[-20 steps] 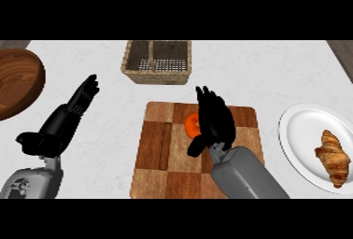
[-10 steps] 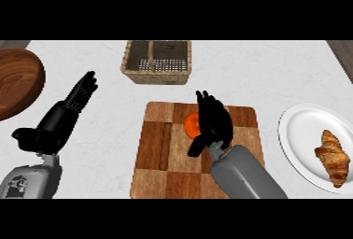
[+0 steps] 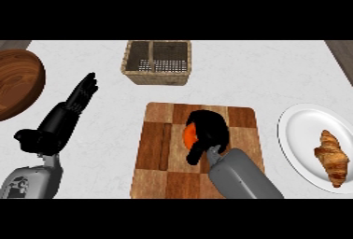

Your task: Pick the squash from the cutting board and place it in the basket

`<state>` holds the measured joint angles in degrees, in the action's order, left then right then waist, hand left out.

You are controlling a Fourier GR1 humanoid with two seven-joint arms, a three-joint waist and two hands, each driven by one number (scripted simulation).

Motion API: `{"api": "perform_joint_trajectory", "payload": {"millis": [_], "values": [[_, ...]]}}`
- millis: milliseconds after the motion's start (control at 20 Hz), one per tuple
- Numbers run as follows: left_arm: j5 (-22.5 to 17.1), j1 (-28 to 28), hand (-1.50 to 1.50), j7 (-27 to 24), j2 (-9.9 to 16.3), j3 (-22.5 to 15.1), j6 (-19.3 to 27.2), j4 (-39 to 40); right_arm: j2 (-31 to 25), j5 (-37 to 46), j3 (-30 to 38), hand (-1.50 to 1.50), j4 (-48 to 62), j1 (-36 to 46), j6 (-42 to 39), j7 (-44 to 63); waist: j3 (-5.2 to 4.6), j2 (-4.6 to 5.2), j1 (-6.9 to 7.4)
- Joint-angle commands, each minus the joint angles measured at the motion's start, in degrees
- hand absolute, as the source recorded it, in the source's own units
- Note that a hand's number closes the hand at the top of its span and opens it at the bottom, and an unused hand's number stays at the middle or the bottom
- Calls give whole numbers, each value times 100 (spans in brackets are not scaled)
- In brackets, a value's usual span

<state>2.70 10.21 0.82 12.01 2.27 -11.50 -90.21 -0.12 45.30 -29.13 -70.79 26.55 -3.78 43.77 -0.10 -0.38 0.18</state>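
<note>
Fingers (image 3: 207,122) around squash (image 3: 188,135), croissant (image 3: 331,157) beside

I'm looking down at a kitchen counter: a pale marbled worktop (image 3: 228,70) carries a chequered wooden cutting board (image 3: 162,154), a wicker basket (image 3: 157,63), a wooden bowl (image 3: 17,88) and a white plate (image 3: 300,135) holding a croissant (image 3: 332,158)

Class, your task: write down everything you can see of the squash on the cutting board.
Only a small orange patch of the squash shows, smooth and rounded as far as one can tell. It lies on the wooden checkered cutting board, near the middle. The right hand covers most of it, fingers curled over its top and right side. Its full shape and any stem are hidden.
</note>
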Motion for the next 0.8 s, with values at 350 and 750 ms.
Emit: {"api": "perform_joint_trajectory", "payload": {"millis": [350,750], "values": [[74,42,0,-101,-53,-108,-160,50,10,-459,-1767,150,-282,1054,-346,871,6,43,283],[145,472,0,37,-348,-384,-103,218,11,-1727,-2799,150,-677,2797,69,2061,-8,65,698]]}}
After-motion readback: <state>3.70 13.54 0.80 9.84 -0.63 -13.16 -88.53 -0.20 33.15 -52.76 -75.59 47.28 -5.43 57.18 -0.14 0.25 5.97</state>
